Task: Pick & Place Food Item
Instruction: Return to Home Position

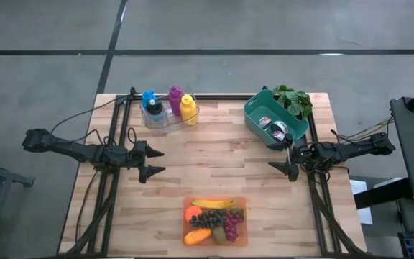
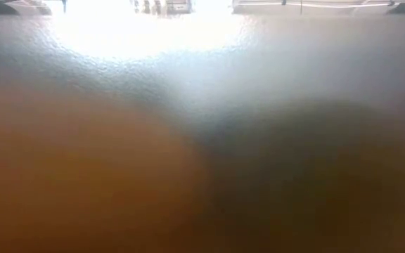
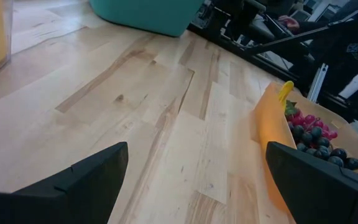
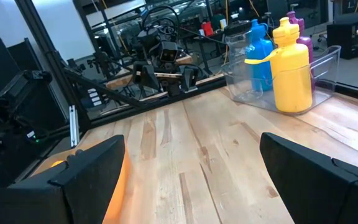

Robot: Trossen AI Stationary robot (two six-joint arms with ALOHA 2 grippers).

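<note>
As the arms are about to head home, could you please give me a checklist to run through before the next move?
1. left pincer open and empty: ok.
2. right pincer open and empty: ok.
3. tuna cans lying inside the green bin: ok.
4. right pincer apart from the green bin's wall: cannot tell; they sit very close in the high view.
5. fruit tray apart from both pincers: ok.
6. bottle holder upright and apart from the left pincer: ok.
</note>
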